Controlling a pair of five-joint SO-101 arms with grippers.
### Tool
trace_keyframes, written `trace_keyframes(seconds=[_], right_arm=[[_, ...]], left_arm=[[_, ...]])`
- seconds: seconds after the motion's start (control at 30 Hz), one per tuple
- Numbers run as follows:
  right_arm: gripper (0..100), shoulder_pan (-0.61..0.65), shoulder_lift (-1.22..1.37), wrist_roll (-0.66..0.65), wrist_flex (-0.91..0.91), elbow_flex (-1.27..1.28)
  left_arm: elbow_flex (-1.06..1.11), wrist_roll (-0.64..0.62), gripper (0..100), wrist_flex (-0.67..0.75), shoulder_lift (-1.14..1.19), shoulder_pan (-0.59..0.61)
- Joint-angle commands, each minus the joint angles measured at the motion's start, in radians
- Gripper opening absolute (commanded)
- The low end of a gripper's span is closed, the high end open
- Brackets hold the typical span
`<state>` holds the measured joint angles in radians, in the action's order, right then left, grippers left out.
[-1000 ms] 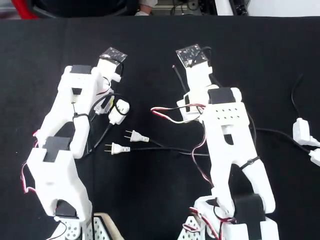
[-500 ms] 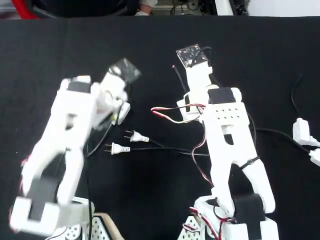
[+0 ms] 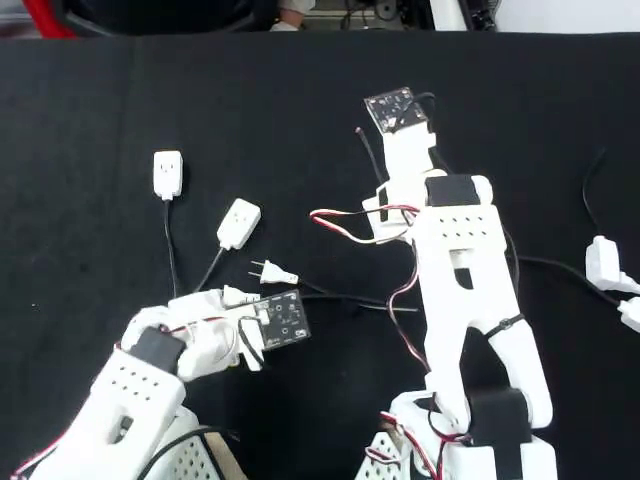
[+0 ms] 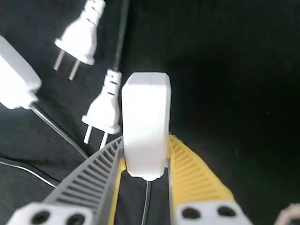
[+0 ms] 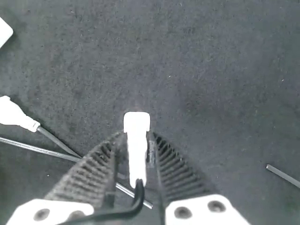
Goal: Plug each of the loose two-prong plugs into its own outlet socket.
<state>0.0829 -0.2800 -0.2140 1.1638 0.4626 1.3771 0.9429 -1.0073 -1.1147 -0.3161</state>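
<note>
Two white outlet sockets (image 3: 167, 173) (image 3: 238, 223) lie on the black table, their cables running toward the near edge. One loose two-prong plug (image 3: 272, 272) lies in the middle. A second plug (image 4: 103, 110) lies right beside my left gripper (image 4: 145, 140), which is shut on a white socket block (image 4: 145, 124) with a thin cable. That arm sits low at the near left (image 3: 200, 340). My right gripper (image 5: 138, 136) is shut on a narrow white plug (image 5: 136, 133) with a black cable, held above bare cloth. The right arm (image 3: 450, 230) stands in the middle.
More white connectors (image 3: 603, 262) with black cables lie at the right edge. Black cables cross the middle under the right arm. A black cable end (image 5: 14, 117) lies near the right gripper. The far edge of the table is bare black cloth.
The left arm has swung back from the far left to the near edge, uncovering the two sockets. The right arm has hardly moved.
</note>
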Motion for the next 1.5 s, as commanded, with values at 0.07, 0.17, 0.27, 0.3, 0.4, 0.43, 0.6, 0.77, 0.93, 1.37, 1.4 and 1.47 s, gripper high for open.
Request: trace_keyframes(seconds=[0.07, 0.17, 0.27, 0.3, 0.4, 0.43, 0.6, 0.77, 0.93, 1.37, 1.4, 1.47], right_arm=[[1.1, -0.009, -0.005, 0.005, -0.015, -0.03], [1.1, -0.009, -0.005, 0.005, -0.015, -0.03], [1.1, -0.009, -0.005, 0.005, -0.015, -0.03], [1.1, -0.009, -0.004, 0.005, -0.015, -0.03], [1.1, -0.009, -0.004, 0.005, -0.015, -0.03], [1.1, -0.009, -0.004, 0.005, -0.015, -0.03], [1.1, -0.009, -0.004, 0.005, -0.015, -0.03], [1.1, -0.009, -0.004, 0.005, -0.015, -0.03], [1.1, -0.009, -0.004, 0.005, -0.015, -0.03], [1.1, -0.009, -0.004, 0.005, -0.015, -0.03], [1.1, -0.009, -0.004, 0.005, -0.015, -0.03], [1.1, -0.009, -0.004, 0.005, -0.015, -0.03]], left_arm=[[0.104, 0.025, 3, 0.206, -0.12, 0.064], [0.159, 0.12, 3, 0.213, -0.124, 0.064], [0.191, 0.157, 3, 0.215, -0.127, 0.065], [0.197, 0.157, 3, 0.215, -0.127, 0.065], [0.205, 0.155, 9, 0.213, -0.127, 0.067], [0.216, 0.155, 12, 0.212, -0.127, 0.071], [0.228, 0.155, 25, 0.213, -0.127, 0.076], [0.206, 0.152, 25, 0.21, -0.129, 0.076], [0.101, 0.075, 25, 0.068, -0.129, 0.073], [-0.044, 0.026, 25, -0.227, -0.129, 0.073], [-0.05, 0.02, 25, -0.226, -0.13, 0.074], [-0.079, -0.018, 25, -0.232, -0.144, 0.074]])
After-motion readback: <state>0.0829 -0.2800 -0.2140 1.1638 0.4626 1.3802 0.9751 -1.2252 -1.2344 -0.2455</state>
